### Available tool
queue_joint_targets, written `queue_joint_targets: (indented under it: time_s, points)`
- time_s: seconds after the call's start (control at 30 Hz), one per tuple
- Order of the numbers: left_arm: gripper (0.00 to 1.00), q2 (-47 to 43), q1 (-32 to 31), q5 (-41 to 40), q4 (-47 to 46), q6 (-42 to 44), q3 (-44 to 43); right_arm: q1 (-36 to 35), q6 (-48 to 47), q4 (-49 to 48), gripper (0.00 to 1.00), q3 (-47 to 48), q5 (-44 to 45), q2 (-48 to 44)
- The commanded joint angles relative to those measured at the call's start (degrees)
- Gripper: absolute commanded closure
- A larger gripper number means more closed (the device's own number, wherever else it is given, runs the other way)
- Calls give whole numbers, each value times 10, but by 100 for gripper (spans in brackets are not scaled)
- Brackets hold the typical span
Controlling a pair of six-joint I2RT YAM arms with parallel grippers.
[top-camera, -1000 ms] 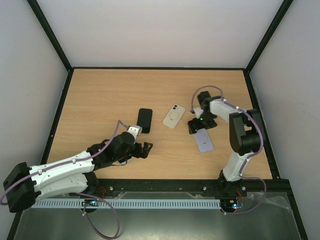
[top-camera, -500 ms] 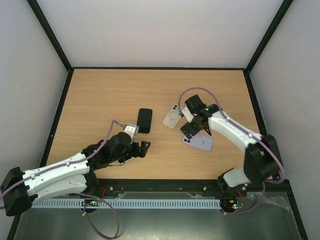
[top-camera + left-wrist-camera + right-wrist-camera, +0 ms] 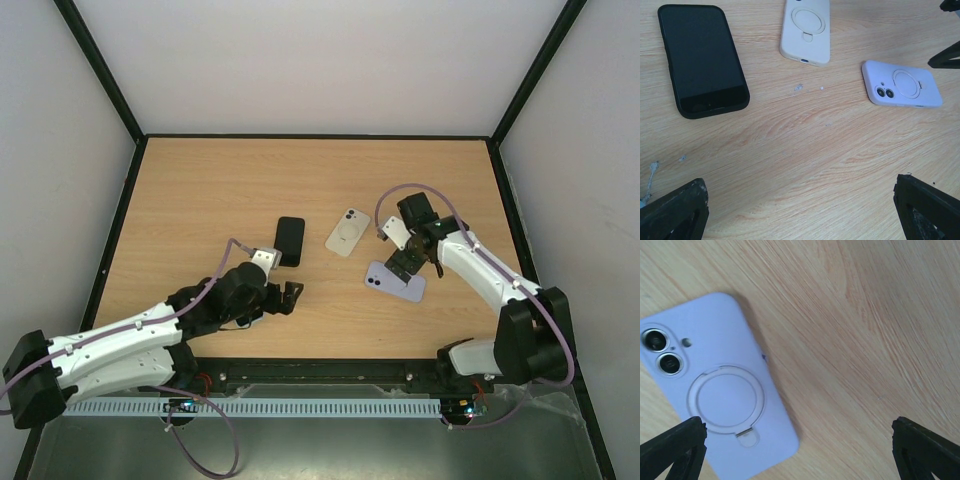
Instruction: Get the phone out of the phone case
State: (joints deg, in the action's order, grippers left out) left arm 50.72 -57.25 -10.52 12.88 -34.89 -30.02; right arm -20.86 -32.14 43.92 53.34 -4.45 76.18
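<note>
A lavender cased phone lies back up on the wooden table, with its camera lenses and ring stand showing. It also shows in the left wrist view and the right wrist view. My right gripper hovers over its far right edge, open and empty, with the phone by its left fingertip. My left gripper is open and empty, low over bare table to the near left of the phone.
A cream cased phone lies back up, left of the right gripper, also seen by the left wrist. A black phone lies screen up beyond the left gripper. Black frame rails edge the table.
The right gripper swung left over the lavender phone, then drew back right. The phone has turned from pointing near-right to lying more crosswise. The left arm shifted only slightly.
</note>
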Motion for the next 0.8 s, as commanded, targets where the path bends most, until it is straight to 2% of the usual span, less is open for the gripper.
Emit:
queue_joint_targets:
  time_s: [0.0, 0.13, 0.33, 0.77]
  points:
    - [0, 22, -3, 0, 11, 16, -30, 8, -13, -70, 3, -18, 41, 15]
    - [0, 33, -3, 0, 10, 22, -34, 13, -128, -30, 3, -28, -53, -5]
    - [0, 41, -3, 1, 4, 24, -32, 13, -157, 81, 2, 18, -85, 74]
    - [0, 50, -5, 11, -12, 20, -19, 14, -111, 3, 2, -9, -28, 127]
